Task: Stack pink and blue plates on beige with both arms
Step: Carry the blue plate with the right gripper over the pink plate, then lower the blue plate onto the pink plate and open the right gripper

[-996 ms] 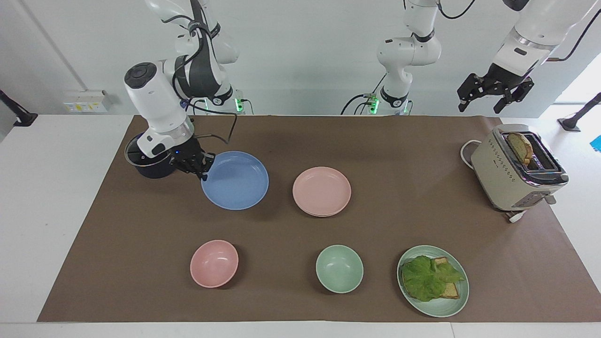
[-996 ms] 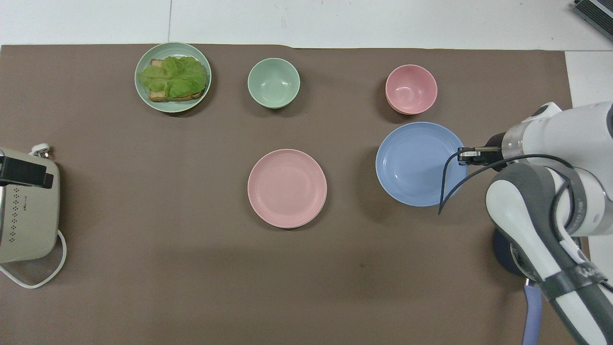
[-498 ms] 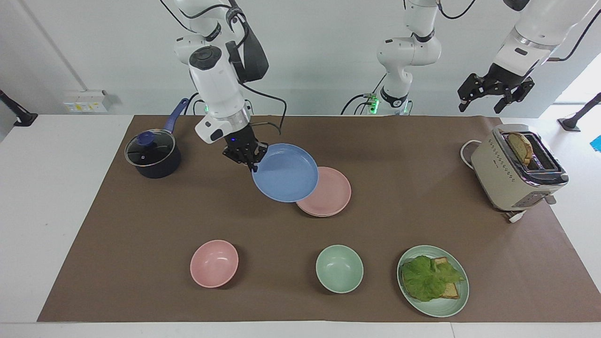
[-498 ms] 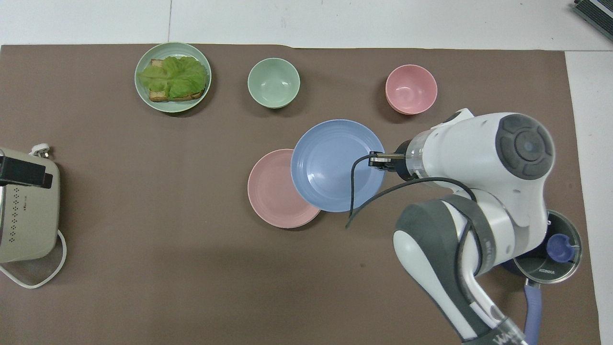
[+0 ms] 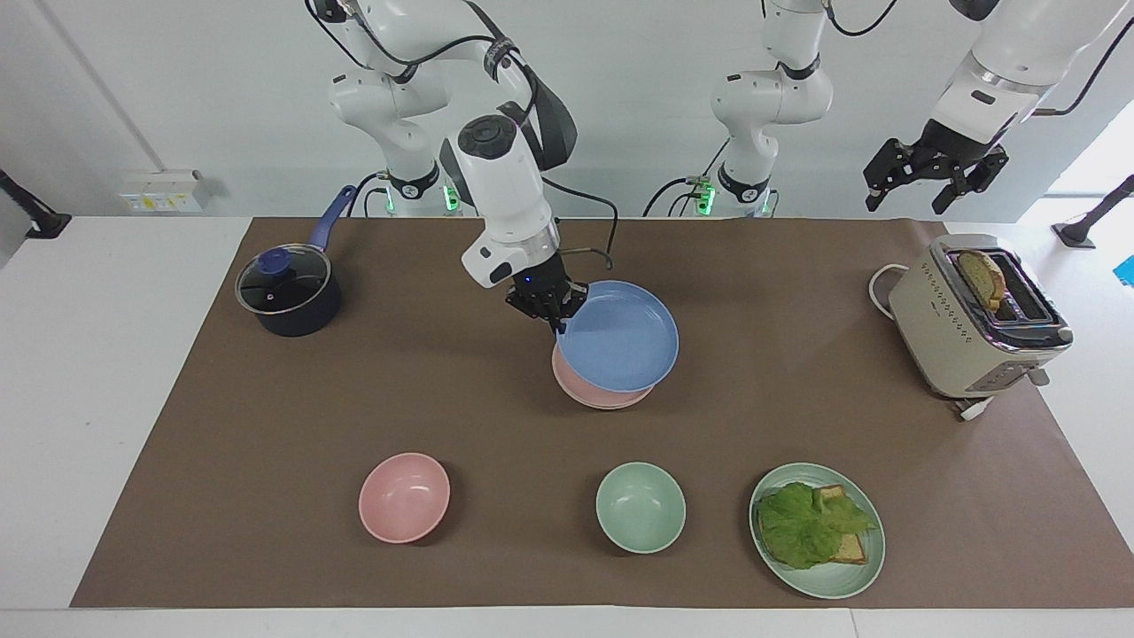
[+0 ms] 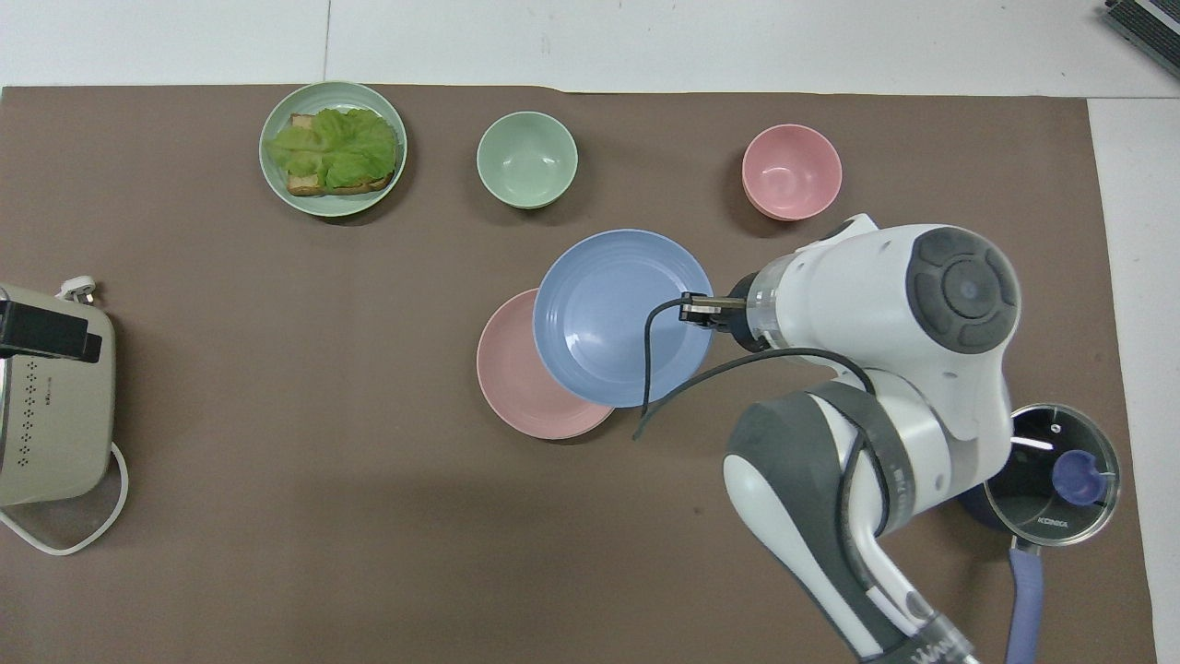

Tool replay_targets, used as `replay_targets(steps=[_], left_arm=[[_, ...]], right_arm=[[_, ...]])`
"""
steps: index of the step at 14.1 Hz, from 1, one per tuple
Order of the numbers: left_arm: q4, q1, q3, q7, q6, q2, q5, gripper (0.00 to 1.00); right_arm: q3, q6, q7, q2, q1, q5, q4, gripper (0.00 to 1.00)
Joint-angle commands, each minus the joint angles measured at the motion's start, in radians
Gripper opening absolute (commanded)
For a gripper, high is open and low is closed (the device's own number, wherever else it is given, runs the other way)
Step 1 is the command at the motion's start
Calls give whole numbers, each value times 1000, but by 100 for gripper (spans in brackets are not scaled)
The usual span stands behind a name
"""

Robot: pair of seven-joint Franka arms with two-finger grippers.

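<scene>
My right gripper (image 5: 558,323) (image 6: 691,309) is shut on the rim of the blue plate (image 5: 620,347) (image 6: 608,318) and holds it, slightly tilted, in the air. The blue plate hangs over the pink plate (image 5: 589,392) (image 6: 509,373), which lies on the brown mat in the middle of the table, and covers most of it. The two plates are not lined up: a pink crescent shows past the blue one. The beige plate is hidden. My left gripper (image 5: 908,199) waits open and empty, high above the toaster end of the table, and just shows at the left edge of the overhead view.
A dark pan with a glass lid (image 5: 288,292) (image 6: 1051,461) stands near the right arm's base. The toaster (image 5: 974,319) (image 6: 46,406) sits at the left arm's end. Farthest from the robots are a pink bowl (image 5: 404,496), a green bowl (image 5: 640,507) and a green plate (image 5: 833,589) with lettuce.
My right gripper lifted the blue plate off the mat beside the pan and carried it toward the middle, until it hangs over the pink plate. The left arm has not moved.
</scene>
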State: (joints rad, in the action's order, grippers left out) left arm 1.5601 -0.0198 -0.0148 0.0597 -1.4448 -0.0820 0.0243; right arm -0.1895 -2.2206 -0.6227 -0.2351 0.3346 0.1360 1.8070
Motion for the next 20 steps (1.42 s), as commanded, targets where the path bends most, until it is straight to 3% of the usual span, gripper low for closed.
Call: replay_targets(steps=[1,5,13,14,16,17,20], left_arm=[[-11,8,-4,5,15,-4,-6,100],[-11,8,-4,5,15,-4,-6,100],[-11,8,-4,5,15,-4,-6,100],[-11,8,-4,5,15,-4,-6,100],[-11,9,-4,5,15,-4,-6,100],[-11,9,-4,5,15,-4,-6,100],[-11,8,-4,5,15,-5,-6,100]], right_arm=[[2,-28,11,29,20,19,87,0],[2,-86,101,30,18,17,166,0],[2,-203,107,-7,20,16,195,0],[2,-202,106,-7,20,16,193,4],[4,-205,103,-13,20,14,186,52],[4,-205,100,-16,20,11,181,69],[5,-202,98,-7,18,4,169,97]])
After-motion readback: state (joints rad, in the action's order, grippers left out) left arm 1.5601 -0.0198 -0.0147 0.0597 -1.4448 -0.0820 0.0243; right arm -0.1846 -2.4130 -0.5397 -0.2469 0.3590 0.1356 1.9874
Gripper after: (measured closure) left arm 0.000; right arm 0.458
